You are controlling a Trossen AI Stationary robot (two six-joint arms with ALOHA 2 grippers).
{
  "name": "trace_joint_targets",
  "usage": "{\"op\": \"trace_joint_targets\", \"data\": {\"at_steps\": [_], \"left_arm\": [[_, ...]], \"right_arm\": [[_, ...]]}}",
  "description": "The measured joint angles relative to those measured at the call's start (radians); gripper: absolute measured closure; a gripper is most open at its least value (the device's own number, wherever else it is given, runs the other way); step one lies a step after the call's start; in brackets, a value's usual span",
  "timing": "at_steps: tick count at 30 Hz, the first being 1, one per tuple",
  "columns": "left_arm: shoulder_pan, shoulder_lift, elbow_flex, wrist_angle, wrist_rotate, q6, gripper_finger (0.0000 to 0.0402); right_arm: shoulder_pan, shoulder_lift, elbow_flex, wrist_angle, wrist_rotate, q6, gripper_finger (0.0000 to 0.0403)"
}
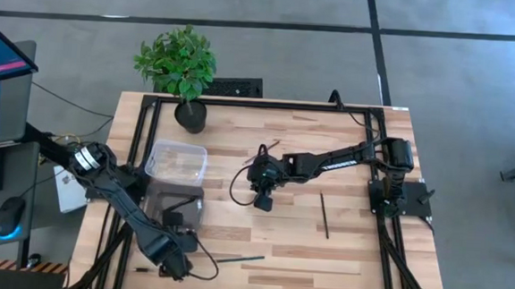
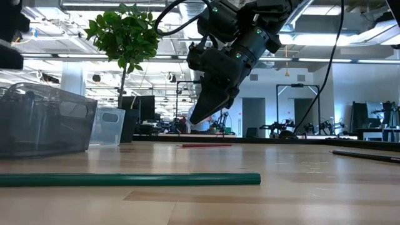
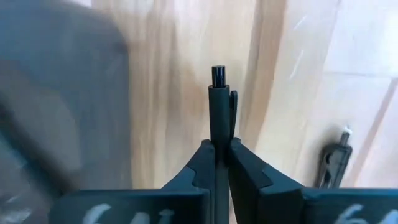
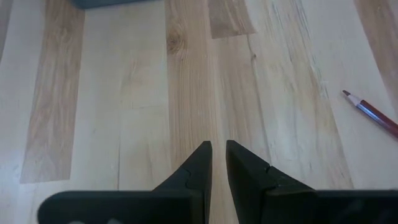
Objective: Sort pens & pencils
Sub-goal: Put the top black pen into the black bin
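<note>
My left gripper (image 1: 175,267) is by the table's near edge, in front of the dark bin (image 1: 176,208), and is shut on a black pen (image 3: 219,106). A second black pen (image 3: 335,163) lies flat on the wood beside it. My right gripper (image 4: 218,152) hangs slightly open and empty over mid-table (image 1: 264,201), fingers pointing down (image 2: 196,117). A green pencil (image 1: 240,259) (image 2: 125,179), a dark pencil (image 1: 324,214) (image 2: 369,156) and a red pencil (image 4: 374,114) (image 2: 206,145) lie flat on the table. My left gripper pinches the black pen between its two fingers (image 3: 202,163). The pen runs along the fingers, not across them. Its clip end (image 3: 218,76) with the push button sticks out past the fingertips; the rest of the barrel is hidden between the fingers.
A clear bin (image 1: 177,161) (image 2: 109,125) stands behind the dark bin (image 2: 44,122) on the table's left half. A potted plant (image 1: 178,65) is at the far edge. Black frame rails (image 1: 386,242) run along both sides. Bare wood lies between the pencils.
</note>
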Motion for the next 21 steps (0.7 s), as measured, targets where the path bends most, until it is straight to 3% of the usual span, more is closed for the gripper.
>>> {"op": "trace_joint_targets", "data": {"at_steps": [8, 12, 17, 21], "left_arm": [[0.000, -0.002, 0.192, -0.375, -0.093, 0.004, 0.0388], [0.000, -0.003, 0.266, -0.497, -0.197, 0.049, 0.0387], [0.028, -0.003, 0.280, -0.520, -0.336, 0.173, 0.0387], [0.081, -0.004, 0.263, -0.507, -0.358, 0.213, 0.0387]], "right_arm": [[0.000, 0.000, 0.000, 0.000, 0.000, 0.000, 0.0331], [0.000, 0.000, 0.000, 0.000, 0.000, 0.000, 0.0331], [0.000, 0.000, 0.000, 0.000, 0.000, -0.001, 0.0331], [0.000, 0.000, 0.000, 0.000, 0.000, 0.000, 0.0331]]}}
